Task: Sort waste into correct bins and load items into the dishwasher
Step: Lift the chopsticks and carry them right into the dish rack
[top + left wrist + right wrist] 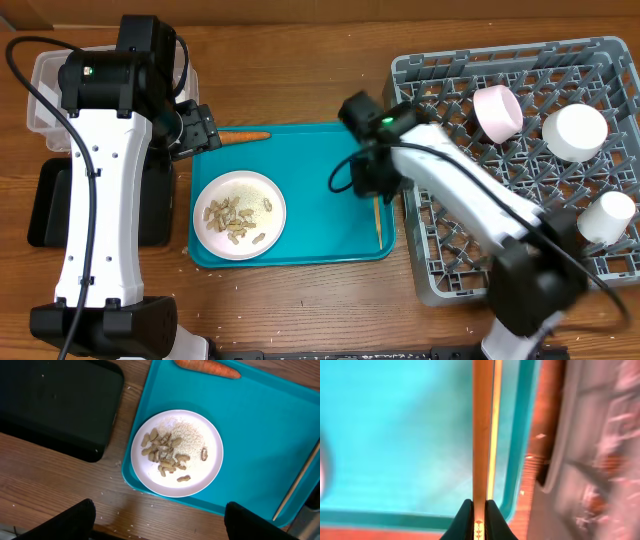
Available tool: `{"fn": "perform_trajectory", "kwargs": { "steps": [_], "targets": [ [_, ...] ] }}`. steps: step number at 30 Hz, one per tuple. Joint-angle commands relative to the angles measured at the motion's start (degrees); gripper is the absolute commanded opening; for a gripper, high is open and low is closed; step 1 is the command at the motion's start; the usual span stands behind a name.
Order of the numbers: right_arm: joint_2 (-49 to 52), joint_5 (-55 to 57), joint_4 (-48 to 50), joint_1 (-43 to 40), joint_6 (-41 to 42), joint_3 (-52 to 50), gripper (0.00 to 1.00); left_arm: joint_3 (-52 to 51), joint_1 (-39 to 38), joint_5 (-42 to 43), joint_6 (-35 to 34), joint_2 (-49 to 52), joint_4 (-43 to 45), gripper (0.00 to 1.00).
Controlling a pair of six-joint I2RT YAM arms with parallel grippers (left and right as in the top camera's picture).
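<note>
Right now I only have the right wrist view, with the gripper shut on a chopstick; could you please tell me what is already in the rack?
Observer: The dish rack holds a pink cup, a white cup beside it and a second white cup nearer us.
Operator: Thank you. What is left on the teal tray?
Observer: A white plate with peanut shells and crumbs, a carrot at the far edge, and a chopstick at the right.
Operator: And where is the left gripper?
Observer: It hovers open beside the carrot's left end, empty.
</note>
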Motion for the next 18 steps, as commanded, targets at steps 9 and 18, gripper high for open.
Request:
{"fn": "perform_trajectory", "kwargs": {
  "steps": [9,18],
  "targets": [
    [-15.06,9.38,-5.64,-11.19,-9.75,2.67,0.04,0.24,-0.09,0.46,0.90,0.26,-0.17,0.84],
    [-14.97,2.95,-7.13,-15.80,-15.78,-6.91,0.04,0.24,-0.07,0.44,0.92,0.26,-0.20,0.85]
  ]
}}
